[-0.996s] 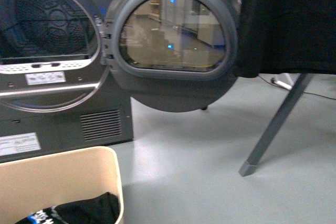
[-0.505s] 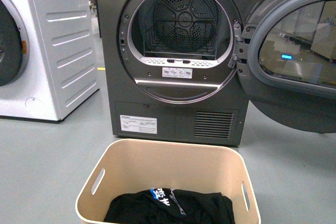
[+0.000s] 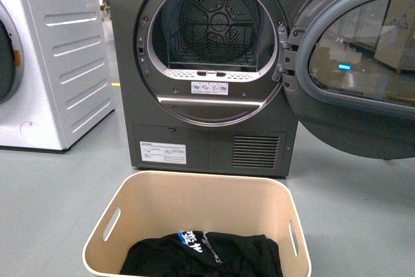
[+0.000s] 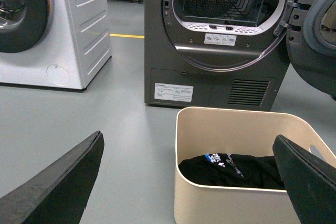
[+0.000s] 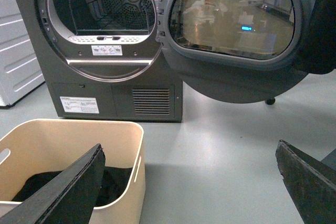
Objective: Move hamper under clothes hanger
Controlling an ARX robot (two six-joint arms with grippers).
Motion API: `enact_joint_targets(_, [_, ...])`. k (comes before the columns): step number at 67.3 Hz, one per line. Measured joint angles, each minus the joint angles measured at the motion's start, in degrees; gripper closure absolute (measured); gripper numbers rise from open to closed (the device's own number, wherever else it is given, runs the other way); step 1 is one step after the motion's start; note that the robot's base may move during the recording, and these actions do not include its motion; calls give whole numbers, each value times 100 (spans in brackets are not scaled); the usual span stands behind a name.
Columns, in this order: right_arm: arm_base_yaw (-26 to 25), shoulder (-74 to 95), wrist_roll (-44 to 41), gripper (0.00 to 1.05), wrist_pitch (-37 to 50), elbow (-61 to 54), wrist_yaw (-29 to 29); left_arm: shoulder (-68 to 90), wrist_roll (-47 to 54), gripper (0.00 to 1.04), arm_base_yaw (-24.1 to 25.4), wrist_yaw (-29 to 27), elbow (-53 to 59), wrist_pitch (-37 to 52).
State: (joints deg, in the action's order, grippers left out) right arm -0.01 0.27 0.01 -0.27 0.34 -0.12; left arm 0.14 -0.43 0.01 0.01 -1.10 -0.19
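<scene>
The beige hamper (image 3: 207, 192) stands on the grey floor in front of the dryer, with black clothes (image 3: 201, 254) in it. It also shows in the left wrist view (image 4: 220, 129) and the right wrist view (image 5: 79, 140). The clothes hanger is out of view in the front view; a black cloth edge (image 5: 323, 24) shows at the far side of the right wrist view. My left gripper (image 4: 189, 182) is open, its fingers either side of the hamper's near corner, apart from it. My right gripper (image 5: 191, 187) is open, its left finger over the hamper and its right finger over bare floor.
The dark grey dryer (image 3: 207, 69) stands behind the hamper with its round door (image 3: 353, 69) swung open to the right. A white washing machine (image 3: 45, 56) stands to the left. Grey floor (image 5: 226, 145) lies to the right of the hamper.
The front view has swung left, from the dryer door and rack leg to facing the dryer; the hamper now sits centred low in view. The rack leg and black cloth left the front view.
</scene>
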Motion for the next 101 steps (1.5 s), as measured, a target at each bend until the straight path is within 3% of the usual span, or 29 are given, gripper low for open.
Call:
enact_joint_targets(4, [-208,555,118,8,-544,317,-852,772,-564,7,181,195,-485,-1025])
enact_joint_targets(7, [-245,2026,136,8,-122,929,-1377,2448,-907,7,619,387,-1217,-1305])
enact_joint_targets(18, [247,4968,-79,8,636,2592,-1141,5761,-472,7,918,420,-3237,-616])
enact_joint_targets(25, [636,6439,-188,8,584,3449,-883,7324,7,7,726,479,-4232,-809])
enact_joint_targets(32, [962,7764,-267,8,516,4343,-634,8605,402,7,402,101,-5084,-1029])
enact_joint_targets(49, [1276,10207,-466,8,409,5849,11,10528,1082,7,225,-673,-6408,-870])
enact_joint_targets(75, [1657,12386,-529,8,155,7361,549,12172,721,7,20,-332,-7493,-459])
enact_joint_targets(101, [1537,13317,-387,8,107,7903,833,13162,546,7,-214,-76,-7796,-33])
